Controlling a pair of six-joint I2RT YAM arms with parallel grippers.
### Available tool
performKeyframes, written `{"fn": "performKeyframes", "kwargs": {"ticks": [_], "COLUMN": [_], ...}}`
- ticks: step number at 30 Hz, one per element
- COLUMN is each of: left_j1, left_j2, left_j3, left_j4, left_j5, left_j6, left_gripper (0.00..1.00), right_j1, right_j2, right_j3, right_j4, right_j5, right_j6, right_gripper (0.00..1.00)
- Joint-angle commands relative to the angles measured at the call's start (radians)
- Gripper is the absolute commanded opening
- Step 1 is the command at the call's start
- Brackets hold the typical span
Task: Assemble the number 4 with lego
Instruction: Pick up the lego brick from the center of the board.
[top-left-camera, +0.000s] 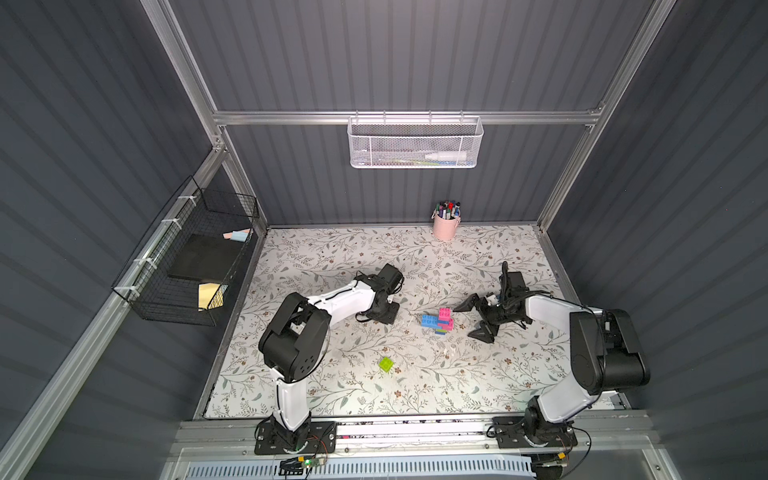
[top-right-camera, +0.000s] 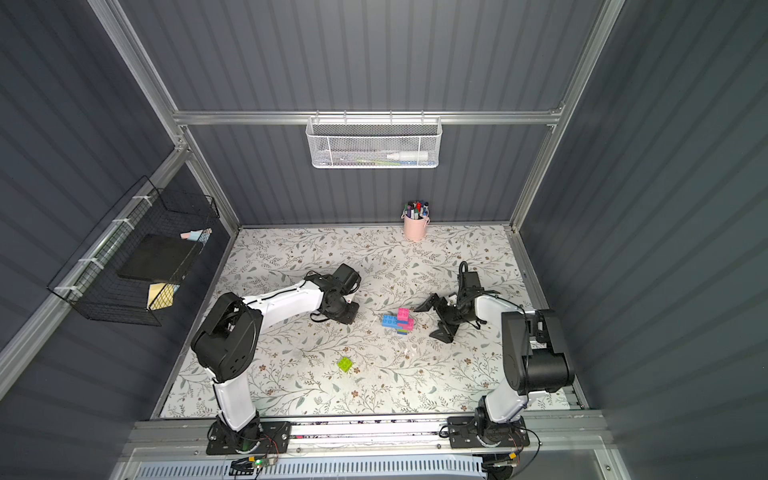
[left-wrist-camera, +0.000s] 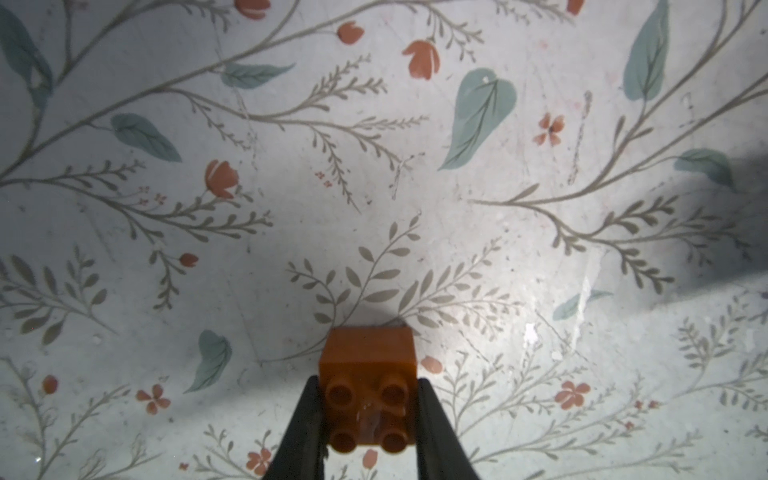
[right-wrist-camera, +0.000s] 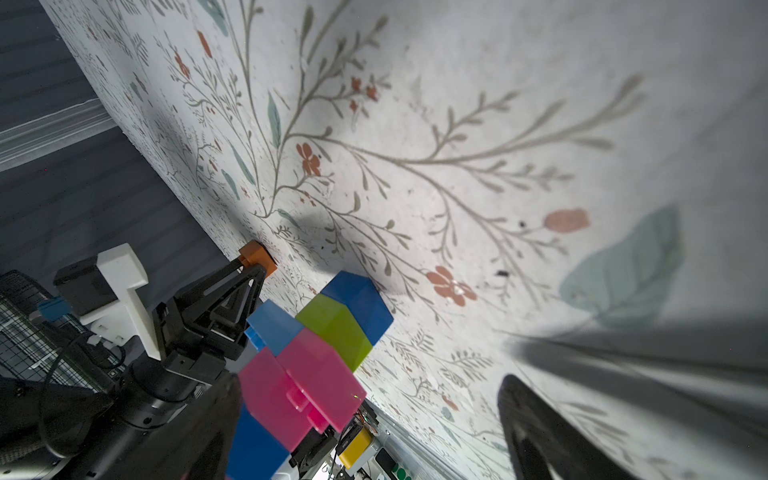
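A partly built figure of joined lego (top-left-camera: 438, 322) (top-right-camera: 399, 321) lies mid-table, made of pink, light-blue, lime and blue bricks; the right wrist view shows it close up (right-wrist-camera: 332, 332). A loose lime green brick (top-left-camera: 386, 363) (top-right-camera: 345, 364) sits nearer the front. My left gripper (left-wrist-camera: 368, 399) is shut on an orange brick (left-wrist-camera: 368, 374) resting on the mat, studs facing the camera; that brick also shows in the right wrist view (right-wrist-camera: 257, 253). In both top views the left gripper (top-left-camera: 384, 311) (top-right-camera: 343, 311) hides it. My right gripper (top-left-camera: 471, 321) (top-right-camera: 433, 321) (right-wrist-camera: 374, 415) stands wide open just right of the figure, holding nothing.
A pink cup of marker pens (top-left-camera: 445, 226) (top-right-camera: 415, 226) stands at the back edge of the floral mat (top-left-camera: 332, 257). A white mesh basket (top-left-camera: 415, 143) hangs on the rear wall. A black wire basket (top-left-camera: 187, 257) hangs on the left wall.
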Motion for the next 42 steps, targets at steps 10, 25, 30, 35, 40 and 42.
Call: {"fn": "performKeyframes", "kwargs": {"ticks": [10, 25, 30, 35, 40, 42], "left_j1": [-0.005, -0.017, -0.051, -0.091, -0.115, -0.133], "left_j2": [-0.008, -0.077, -0.091, -0.095, -0.082, -0.076], "left_j3": [0.028, 0.137, 0.202, 0.248, 0.312, 0.325], "left_j4": [-0.046, -0.12, -0.143, -0.153, -0.187, -0.195], "left_j5": [-0.015, 0.072, 0.074, 0.078, 0.087, 0.082], "left_j6": [0.014, -0.082, -0.132, -0.17, -0.194, -0.207], "left_gripper": [0.08, 0.07, 0.07, 0.07, 0.06, 0.05], "right_j1": [-0.016, 0.071, 0.109, 0.129, 0.148, 0.16], "right_j2": [-0.113, -0.19, -0.187, -0.184, -0.175, -0.175], "right_j3": [0.081, 0.196, 0.229, 0.26, 0.267, 0.262], "right_j4": [-0.176, -0.25, -0.272, -0.299, -0.311, -0.31], "right_j5": [0.1, 0.168, 0.184, 0.195, 0.192, 0.197], "right_j6": [-0.068, -0.22, -0.282, -0.326, -0.344, -0.347], "right_gripper": [0.96, 0.74, 0.72, 0.62, 0.57, 0.56]}}
